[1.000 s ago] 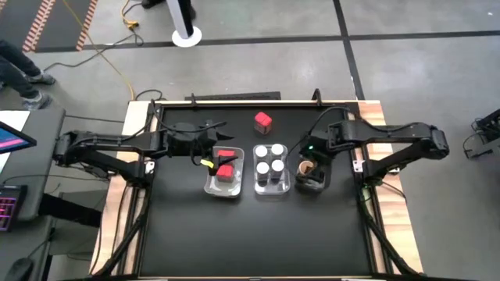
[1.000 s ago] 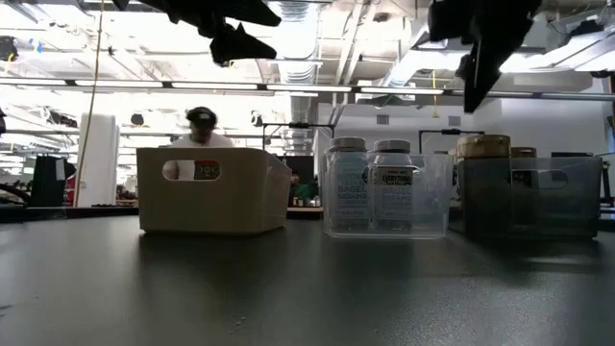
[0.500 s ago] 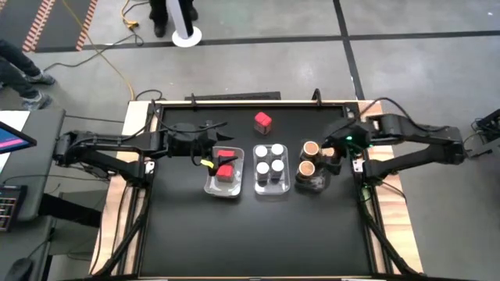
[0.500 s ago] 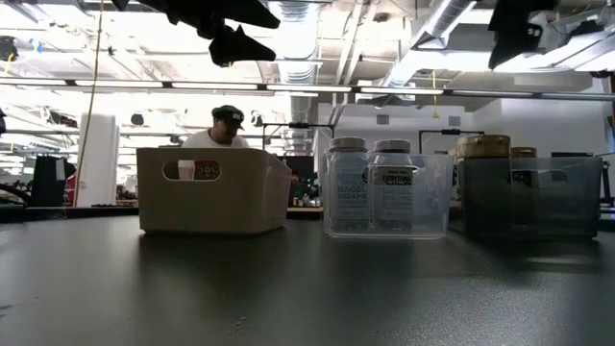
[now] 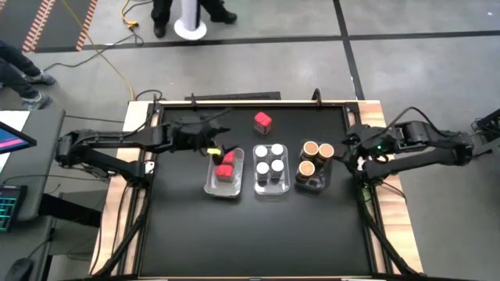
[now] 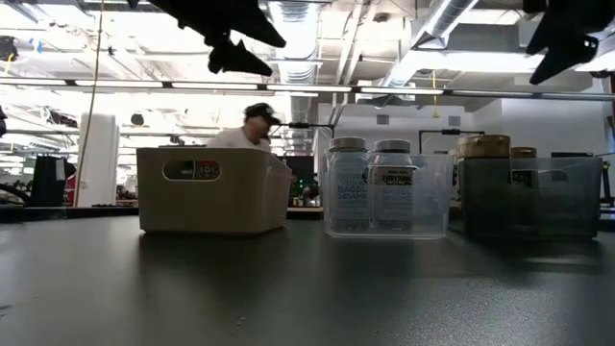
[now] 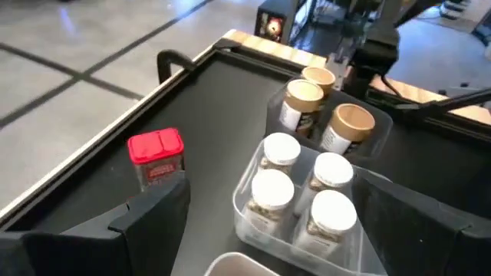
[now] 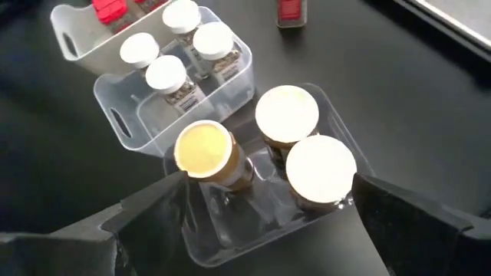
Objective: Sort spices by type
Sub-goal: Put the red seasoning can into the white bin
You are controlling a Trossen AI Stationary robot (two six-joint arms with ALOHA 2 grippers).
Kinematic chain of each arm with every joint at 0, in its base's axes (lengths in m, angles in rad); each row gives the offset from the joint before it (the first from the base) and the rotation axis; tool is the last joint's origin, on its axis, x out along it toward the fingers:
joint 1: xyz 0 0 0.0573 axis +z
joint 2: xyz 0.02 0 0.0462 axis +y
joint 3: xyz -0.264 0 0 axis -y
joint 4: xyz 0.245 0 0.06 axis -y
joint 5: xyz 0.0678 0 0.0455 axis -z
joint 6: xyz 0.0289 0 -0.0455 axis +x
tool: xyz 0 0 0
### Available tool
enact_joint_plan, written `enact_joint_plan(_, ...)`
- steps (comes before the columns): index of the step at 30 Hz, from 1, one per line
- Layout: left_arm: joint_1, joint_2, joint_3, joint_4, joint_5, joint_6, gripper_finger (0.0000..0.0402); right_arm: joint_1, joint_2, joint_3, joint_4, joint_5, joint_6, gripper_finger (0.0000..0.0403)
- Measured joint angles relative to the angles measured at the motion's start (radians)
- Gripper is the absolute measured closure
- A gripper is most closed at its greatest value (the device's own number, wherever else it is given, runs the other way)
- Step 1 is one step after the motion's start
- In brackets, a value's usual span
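One red spice box (image 5: 262,121) is sitting alone on the black table (image 5: 250,234), just behind the middle tray (image 5: 271,188) and apart from it; it's the only spice we're seeing outside a tray. We're using the mid tray as the landmark: it's holding four white-lidded jars (image 5: 270,165). The tray to its left (image 5: 211,186) is holding red boxes (image 5: 226,171); the tray to its right (image 5: 322,179) is holding three tan-lidded jars (image 5: 312,156) per the right wrist view.

We're judging the sort as nearly done, w/ the lone red box as the last item. The left gripper (image 5: 222,148) is hovering over the back of the left tray, jaws spread wide and holding nothing; in its wrist view the lone box (image 7: 156,156) is lying ahead of the left finger. The right gripper (image 5: 351,150) is parked right of the right-hand tray, near the table edge, jaws also wide and empty.

Next move, as we're reading it: the left arm reaches behind the mid tray, drops over the box, closes on its sides, then carries it to the left tray w/o clipping the rim.

Hard to tell: the exact no. of red boxes in the left tray, since the gripper is covering part; labels are unreadable. In the low view the frosted tray wall is hiding its contents, and the lone box isn't visible.
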Motion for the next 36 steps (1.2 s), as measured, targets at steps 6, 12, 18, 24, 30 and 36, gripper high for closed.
enact_joint_plan(6, 0.087, 0.156, 0.175, -0.045, 0.150, 0.152, 0.0060, -0.001, -0.032, -0.015, 0.022, 0.001, 0.030, 0.0010)
enact_joint_plan(12, 0.165, 0.381, 0.420, -0.141, 0.215, 0.353, 0.0060, -0.001, -0.032, -0.015, 0.100, 0.028, -0.038, 0.0010)
enact_joint_plan(18, 0.247, 0.646, 0.743, -0.397, 0.304, 0.572, 0.0060, -0.002, -0.032, -0.015, 0.129, 0.028, -0.065, 0.0010)
enact_joint_plan(24, 0.321, 0.910, 1.034, -0.670, 0.406, 0.807, 0.0061, -0.002, -0.032, -0.015, 0.131, 0.028, -0.065, 0.0010)
enact_joint_plan(30, 0.374, 1.123, 1.240, -0.846, 0.405, 0.915, 0.0061, -0.003, -0.032, -0.015, 0.160, 0.030, -0.051, 0.0010)
enact_joint_plan(36, 0.386, 1.210, 1.372, -0.865, 0.406, 1.005, 0.0061, -0.003, -0.032, -0.015, 0.158, 0.032, -0.014, 0.0010)
